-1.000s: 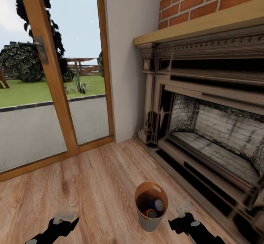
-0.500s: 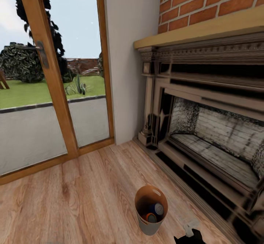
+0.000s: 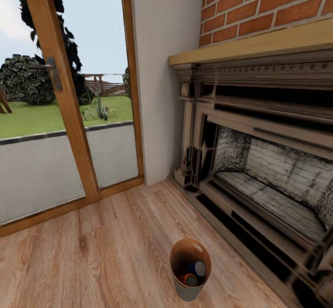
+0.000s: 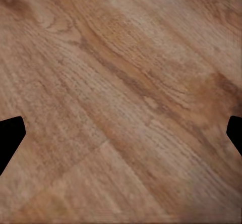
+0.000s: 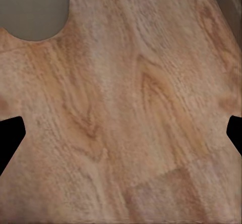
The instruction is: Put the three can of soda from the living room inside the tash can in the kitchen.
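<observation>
The tash can [image 3: 190,269] stands upright on the light wood floor in front of the dark ornate fireplace [image 3: 259,169], pale grey outside and glossy copper inside. Two cans of soda lie in it: a dark blue one with a pale top [image 3: 199,267] and an orange one [image 3: 188,279]. I cannot make out a third. In the left wrist view my left gripper [image 4: 121,135] hangs open over bare planks, its black fingertips [image 4: 10,139] far apart. My right gripper [image 5: 121,133] is open too, over floor, with the bin's grey wall [image 5: 30,7] at one corner.
A red brick chimney [image 3: 277,2] rises above the wooden mantel [image 3: 249,44] on the right. A glass door with a wooden frame [image 3: 64,113] closes the left side, with lawn outside. Plank floor [image 3: 92,252] stretches between them.
Both grippers have dropped out of the bottom of the head view, the left one first. The view has shifted slightly. The bin and its cans stay put.
</observation>
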